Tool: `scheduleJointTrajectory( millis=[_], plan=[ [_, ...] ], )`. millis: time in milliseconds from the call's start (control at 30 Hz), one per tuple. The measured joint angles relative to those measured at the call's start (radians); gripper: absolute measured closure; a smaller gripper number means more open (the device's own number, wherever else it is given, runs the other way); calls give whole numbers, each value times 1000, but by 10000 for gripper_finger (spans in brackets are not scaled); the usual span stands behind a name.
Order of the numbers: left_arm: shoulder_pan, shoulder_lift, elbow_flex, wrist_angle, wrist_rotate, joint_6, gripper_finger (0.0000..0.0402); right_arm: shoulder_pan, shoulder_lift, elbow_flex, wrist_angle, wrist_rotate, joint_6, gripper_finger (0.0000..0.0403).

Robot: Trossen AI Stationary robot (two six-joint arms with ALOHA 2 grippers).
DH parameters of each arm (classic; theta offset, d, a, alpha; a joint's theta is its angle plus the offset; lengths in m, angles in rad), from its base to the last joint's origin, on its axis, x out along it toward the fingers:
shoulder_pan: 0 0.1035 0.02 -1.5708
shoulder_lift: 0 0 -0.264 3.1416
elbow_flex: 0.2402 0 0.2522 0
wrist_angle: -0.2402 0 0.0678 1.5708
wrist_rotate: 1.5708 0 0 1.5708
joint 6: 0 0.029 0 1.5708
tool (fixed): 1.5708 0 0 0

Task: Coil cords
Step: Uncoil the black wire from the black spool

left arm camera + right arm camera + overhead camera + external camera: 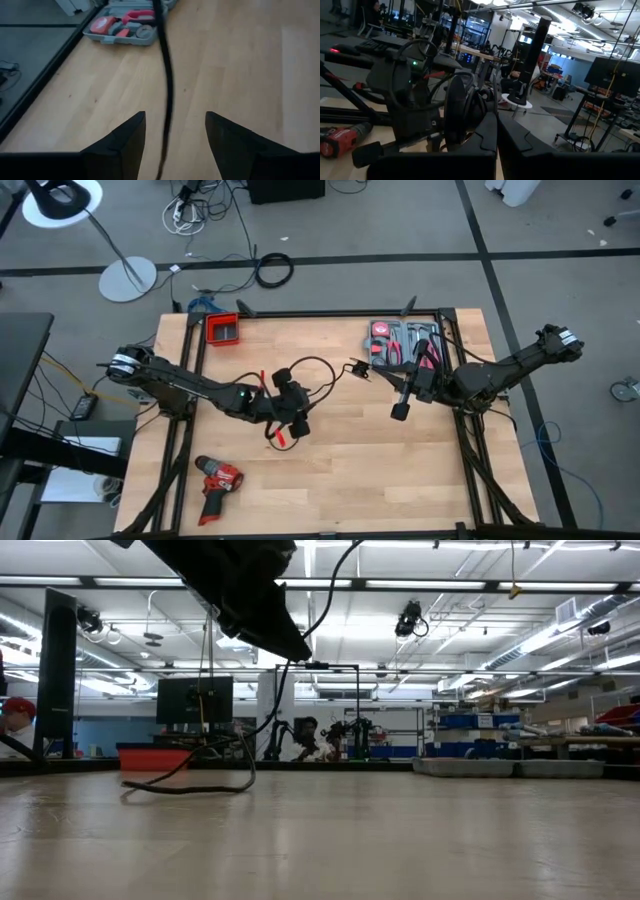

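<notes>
Between spread left gripper [175, 145] fingers, cord [166, 90] over bare table [240, 65].

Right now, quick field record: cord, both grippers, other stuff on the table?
cord: thin black cord looped on the table centre, running between the left gripper's fingers in the left wrist view
left gripper: open, fingers astride the cord, not closed on it
right gripper: shut, holding the cord, right of centre
other: red drill near front left; tool case back right; red bin back left
</notes>
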State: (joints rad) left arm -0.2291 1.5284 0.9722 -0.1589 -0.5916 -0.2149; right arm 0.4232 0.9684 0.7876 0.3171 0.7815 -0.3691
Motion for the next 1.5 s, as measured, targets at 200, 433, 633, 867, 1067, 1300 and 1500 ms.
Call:
scheduleJointTrajectory(
  millis=[200,433,633,867,1067,1300,1500],
  plan=[
    [0,0,0,10,-27,11,274,0,0,0,-8,0,8,403],
    [0,0,0,9,-25,24,390,0,0,0,-12,0,12,403],
    [0,-22,0,-37,-86,30,398,17,0,0,-36,2,41,403],
    [5,-169,0,-132,-217,51,400,67,0,0,-127,0,130,403],
    [-2,-319,0,-64,-229,131,401,67,32,1,-264,19,240,403],
    [-45,-396,0,84,-143,185,401,11,87,1,-361,109,288,403],
    [-87,-347,0,116,-83,156,401,-88,97,1,-343,245,227,403]
  ],
)
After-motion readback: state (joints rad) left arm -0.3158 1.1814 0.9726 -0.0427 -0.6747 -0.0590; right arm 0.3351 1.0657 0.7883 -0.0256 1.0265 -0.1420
